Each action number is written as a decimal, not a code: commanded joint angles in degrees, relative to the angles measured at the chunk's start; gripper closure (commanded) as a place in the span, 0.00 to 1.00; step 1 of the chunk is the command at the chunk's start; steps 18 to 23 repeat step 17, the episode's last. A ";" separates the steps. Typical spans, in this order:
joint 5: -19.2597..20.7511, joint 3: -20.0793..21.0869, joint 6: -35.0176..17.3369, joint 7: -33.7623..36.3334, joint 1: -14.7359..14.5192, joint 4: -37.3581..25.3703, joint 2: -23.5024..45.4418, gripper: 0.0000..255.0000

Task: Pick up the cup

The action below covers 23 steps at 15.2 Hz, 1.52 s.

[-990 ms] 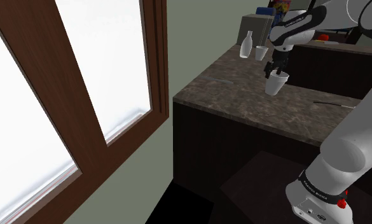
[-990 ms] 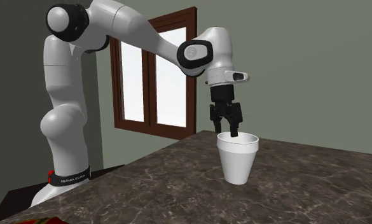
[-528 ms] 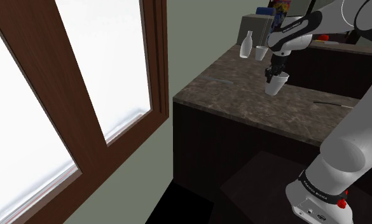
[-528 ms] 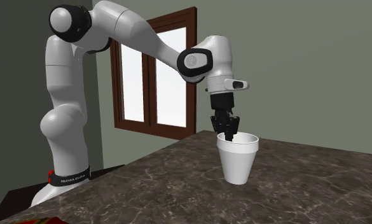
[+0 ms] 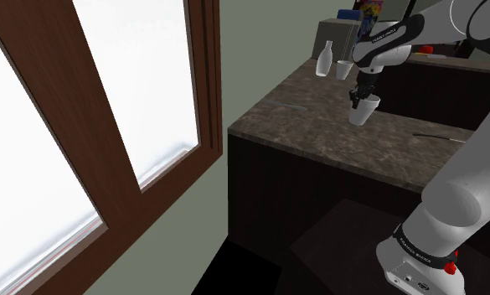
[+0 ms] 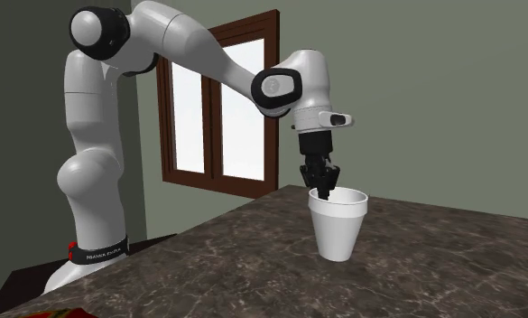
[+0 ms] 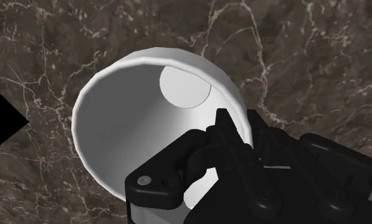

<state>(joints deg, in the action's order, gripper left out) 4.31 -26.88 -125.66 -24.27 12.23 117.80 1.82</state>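
We see white cup (image 6: 337, 233) upright on dark marbled counter (image 6: 433, 271), base on surface. Claw (image 6: 325, 191) reaches down from above onto left part of rim. We read it as closed tight, pinching cup wall. Wrist view: one black finger sits inside cup (image 7: 133, 121), other outside, rim clamped between; fingers (image 7: 224, 137) touch wall. Shoulder view: cup (image 5: 364, 111) mid-counter, white bottle (image 5: 323, 59) farther back left, well apart. Brown-framed window (image 6: 221, 117) far left behind arm.

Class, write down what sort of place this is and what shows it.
Likely a home kitchen: a dark marbled counter carrying a cup and a bottle, beside a wood-framed window.
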 commanded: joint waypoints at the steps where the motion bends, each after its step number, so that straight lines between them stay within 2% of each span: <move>1: 0.16 -0.02 0.75 0.06 0.01 -0.35 -0.26 1.00; 15: 1.21 0.28 11.27 0.26 -0.32 -8.24 -3.15 1.00; 23: 1.21 0.28 11.39 0.25 -0.32 -8.33 -3.17 1.00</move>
